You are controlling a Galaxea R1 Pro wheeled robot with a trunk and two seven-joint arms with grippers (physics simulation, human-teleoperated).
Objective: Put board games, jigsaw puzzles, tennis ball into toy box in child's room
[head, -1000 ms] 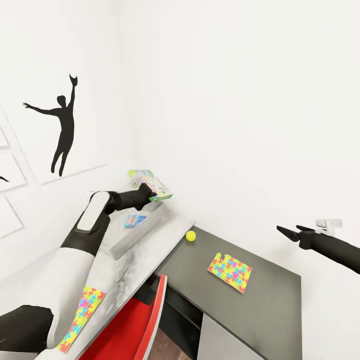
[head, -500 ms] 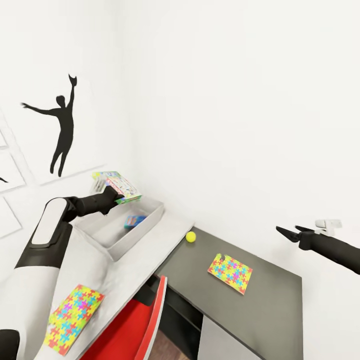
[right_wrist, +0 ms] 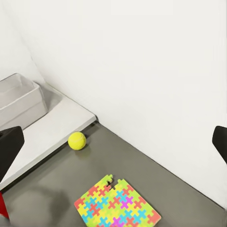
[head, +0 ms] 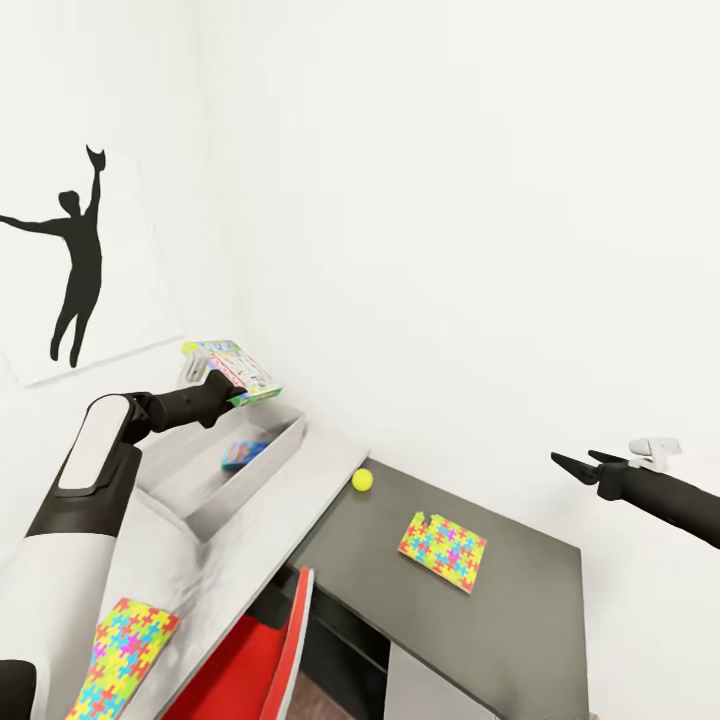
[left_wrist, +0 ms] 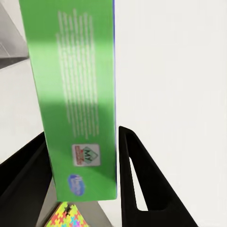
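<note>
Your left gripper is pinching a flat green-backed board game box between its black fingers, holding it in the air above the far end of the shallow light-grey toy box. A small blue-purple game box already lies inside that bin. The bin sits on the pale grey upper top of the L-shaped desk, close to the white wall. Your right gripper hangs over the dark grey lower section with its two fingers spread and nothing between them. Below it you have the small yellow-green tennis ball near the step between the two tops, and a thin multicoloured jigsaw puzzle square lying flat beside it. A second puzzle square lies on the pale top near your left arm, next to the red chair.
</note>
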